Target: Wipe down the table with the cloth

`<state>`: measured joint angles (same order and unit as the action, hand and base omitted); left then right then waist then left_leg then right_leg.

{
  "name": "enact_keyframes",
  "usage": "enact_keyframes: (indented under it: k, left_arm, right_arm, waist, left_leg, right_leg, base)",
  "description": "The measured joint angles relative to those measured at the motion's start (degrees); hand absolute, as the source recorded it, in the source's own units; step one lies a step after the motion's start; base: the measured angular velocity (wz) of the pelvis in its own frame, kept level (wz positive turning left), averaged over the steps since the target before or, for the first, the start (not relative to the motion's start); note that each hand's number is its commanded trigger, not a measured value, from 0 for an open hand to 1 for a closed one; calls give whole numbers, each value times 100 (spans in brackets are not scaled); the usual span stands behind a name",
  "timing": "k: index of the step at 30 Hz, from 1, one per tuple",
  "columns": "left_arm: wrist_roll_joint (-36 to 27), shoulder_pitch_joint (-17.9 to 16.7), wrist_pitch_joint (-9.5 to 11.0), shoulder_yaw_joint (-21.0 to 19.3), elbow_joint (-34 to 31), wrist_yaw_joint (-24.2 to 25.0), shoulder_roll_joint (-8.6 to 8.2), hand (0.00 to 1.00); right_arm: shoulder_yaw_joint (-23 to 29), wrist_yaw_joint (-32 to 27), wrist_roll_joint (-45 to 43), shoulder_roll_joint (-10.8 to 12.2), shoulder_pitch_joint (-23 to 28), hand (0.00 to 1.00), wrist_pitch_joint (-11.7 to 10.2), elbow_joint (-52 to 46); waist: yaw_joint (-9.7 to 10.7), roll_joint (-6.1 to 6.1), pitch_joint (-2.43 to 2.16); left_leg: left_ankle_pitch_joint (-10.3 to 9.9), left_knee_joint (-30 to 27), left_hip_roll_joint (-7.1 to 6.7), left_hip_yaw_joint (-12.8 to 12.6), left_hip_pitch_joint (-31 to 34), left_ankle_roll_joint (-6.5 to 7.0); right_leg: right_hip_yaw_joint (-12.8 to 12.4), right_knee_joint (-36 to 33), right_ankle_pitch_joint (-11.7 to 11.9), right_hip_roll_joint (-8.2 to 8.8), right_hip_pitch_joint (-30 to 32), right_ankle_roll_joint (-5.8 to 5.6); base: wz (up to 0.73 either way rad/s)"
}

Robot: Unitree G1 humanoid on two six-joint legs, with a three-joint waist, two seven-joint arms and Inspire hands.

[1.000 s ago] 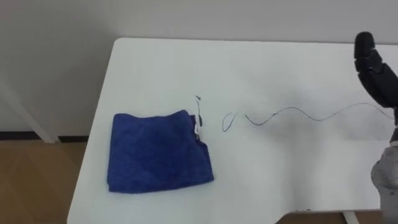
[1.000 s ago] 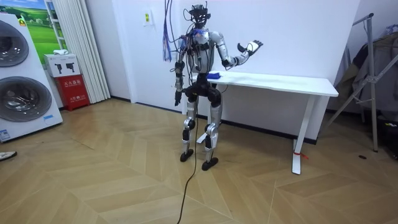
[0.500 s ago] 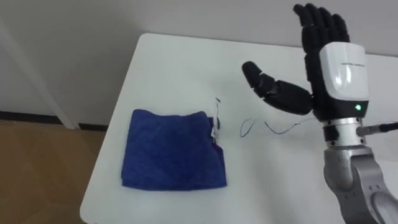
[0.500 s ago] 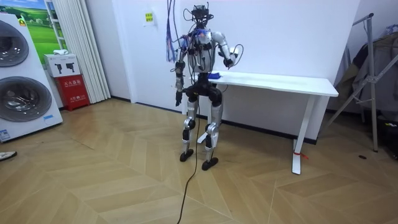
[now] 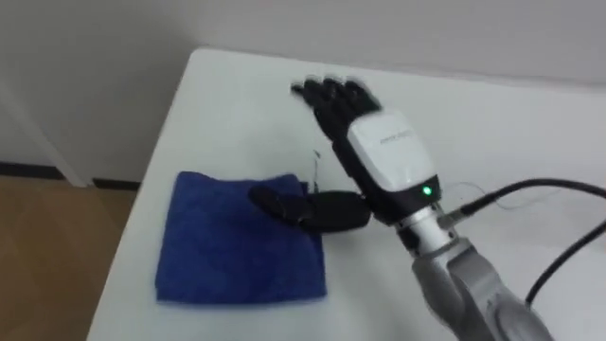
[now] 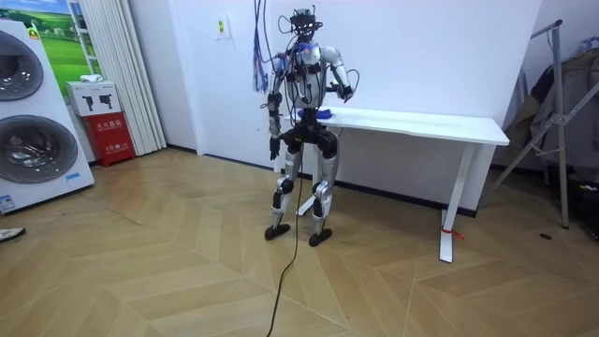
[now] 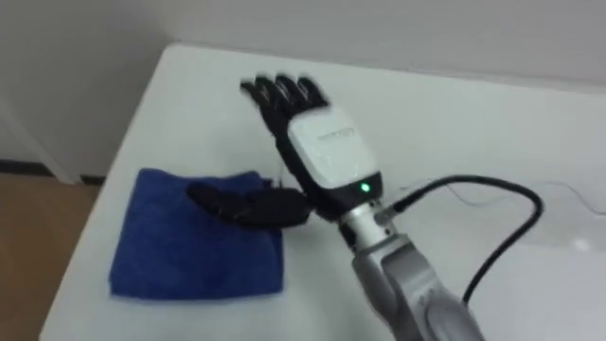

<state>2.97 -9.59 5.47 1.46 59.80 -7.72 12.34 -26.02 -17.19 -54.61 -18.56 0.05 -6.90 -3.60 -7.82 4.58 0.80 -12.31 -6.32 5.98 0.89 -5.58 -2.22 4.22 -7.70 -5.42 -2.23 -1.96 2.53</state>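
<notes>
Right hand [image 5: 383, 159] is coming down and leftward since half a second back, when it was standing upright, well to the right of the cloth; the whole eye view is also shifting a little, so part of that change is the camera's own.

Right hand is now hovering low over the white table [image 5: 232, 99], back of the hand facing up; fingers [image 5: 331, 95] are lying straight and spread, released, grasping nothing, pointing toward the table's far edge; they are reaching over bare table top just past the cloth's far right corner.

Thumb [image 5: 298, 206] is sticking out to the left, over the cloth's right edge; whether it is touching the fabric cannot be told.

Blue cloth [image 5: 222, 251] is lying flat and folded near the table's left end, close to the near edge; nothing is lifting or bunching it.

Room view: robot is standing upright on both feet on the wooden floor [image 6: 168, 271] at the table's end on the room view's left, facing the table and the wall; right arm is bending up in front of the chest toward the table top; left hand [image 6: 273, 148] is hanging by the hip; whether its fingers are relaxed or curled cannot be told at this range.

Washing machine [image 6: 28, 122] and red box [image 6: 110, 133] are sitting well apart from the robot, at the room view's left.
</notes>
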Motion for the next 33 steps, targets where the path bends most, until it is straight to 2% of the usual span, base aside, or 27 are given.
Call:
enact_keyframes:
  k: [1,3,6,8,10,12,17,23,27,33]
  left_arm:
    - [5,86,-2,30,0,-4,6,0]
    - [21,99,-5,48,41,-4,-6,0]
    - [32,42,-27,51,97,-7,-7,0]
    - [-5,60,-27,67,100,-32,-10,0]
    - [-12,93,-26,173,105,-65,-10,0]
    - [-10,119,-26,233,105,-64,-16,0]
    - [7,103,-27,234,115,-65,-54,0]
    - [9,46,-56,231,115,-76,-73,0]
    - [6,50,-54,230,117,-158,-113,0]
    - [7,62,-54,230,164,-267,-159,0]
  right_arm:
    - [-5,126,-57,39,8,0,-5,91]
    - [-30,209,-185,30,9,0,-108,113]
    - [-198,220,-271,38,58,0,-110,130]
    - [-259,240,-384,71,82,0,-120,316]
    - [-393,272,-443,97,100,0,-84,754]
    - [-430,420,-448,115,142,0,-58,962]
    - [-421,452,-692,289,188,0,-68,1336]
    - [-423,344,-869,286,368,0,-73,1413]
    - [-429,206,-873,282,473,0,-89,1413]
    - [-443,128,-932,281,603,0,-105,1412]
  waist:
    - [-58,72,-27]
    - [-282,146,-71]
    - [-319,116,-51]
    - [-313,88,-28]
    - [-314,67,-14]
    - [-314,41,10]
    - [-317,20,13]
    - [-348,-33,-11]
    - [-354,-67,-98]
    - [-348,-75,-97]
  left_leg:
    - [70,-73,-84,-55,-13,1]
    - [69,-101,-149,-40,-37,4]
    - [68,-90,-192,-57,-142,6]
    - [68,-90,-220,-58,-155,6]
    - [66,-98,-280,-59,-112,9]
    - [62,-96,-290,-60,-79,17]
    - [15,-103,-294,-55,-16,101]
    - [16,-128,-296,-60,25,103]
    - [18,-136,-299,-66,11,105]
    - [24,-137,-315,-77,-3,115]
  right_leg:
    - [6,-2,-30,30,15,-65]
    - [137,14,-36,22,-16,-75]
    - [352,10,-36,83,-146,-77]
    - [380,11,-52,117,-179,-103]
    - [435,10,-99,183,-191,-178]
    - [496,9,-104,199,-178,-185]
    - [537,10,-165,193,-148,-242]
    - [562,8,-165,189,-113,-242]
    - [575,-3,-165,193,-115,-241]
    - [696,-4,-165,224,-127,-241]
  base:
    - [33]
    - [-8]
    - [3]
    - [11]
    - [9]
    - [9]
    - [4]
    - [0]
    - [-1]
    - [-1]
